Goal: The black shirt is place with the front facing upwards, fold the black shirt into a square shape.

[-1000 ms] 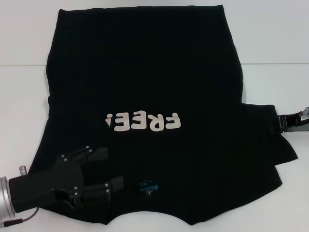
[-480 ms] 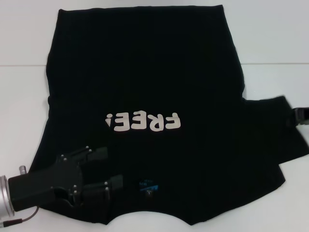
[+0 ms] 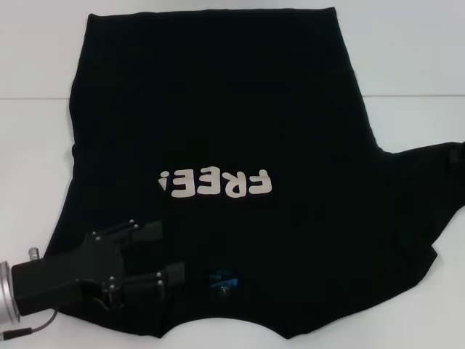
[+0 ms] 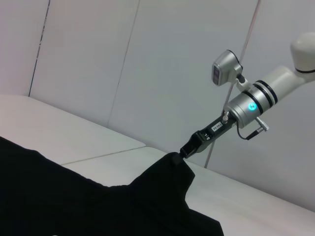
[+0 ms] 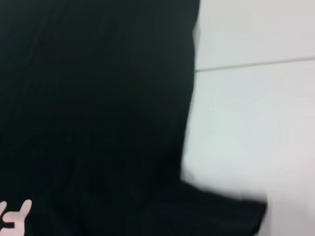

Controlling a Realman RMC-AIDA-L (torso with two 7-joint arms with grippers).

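Left claw [image 3: 156, 254], black two-finger type, jaws spread, lies low over the near-left shoulder of the shirt, just left of the small blue neck label [image 3: 222, 279] and below-left of the white "FREE!" lettering [image 3: 216, 183]; nothing pinched between the fingers as far as I can tell. Right claw [image 4: 183, 153] shows only in the left wrist view, pressed together on the tip of the right sleeve, cloth drawn up into a peak.

Large plain black cloth short-sleeved T-shirt [image 3: 218, 109] lies front up on the white counter [image 3: 407, 51], collar near the robot, hem far, lettering in the middle. Right sleeve [image 3: 425, 171] stretches out from the shirt's right side to the head view's edge.

Step in hand, judged: spreading or lifting the right sleeve for a first fold.

- keep the pinch on the sleeve tip firm, cloth will slip if loosened
- pull low and steady so the body doesn't drag off square
- left claw should press or grab the shoulder beside the label to anchor
- risk: creases near the right armpit, uneven fold line
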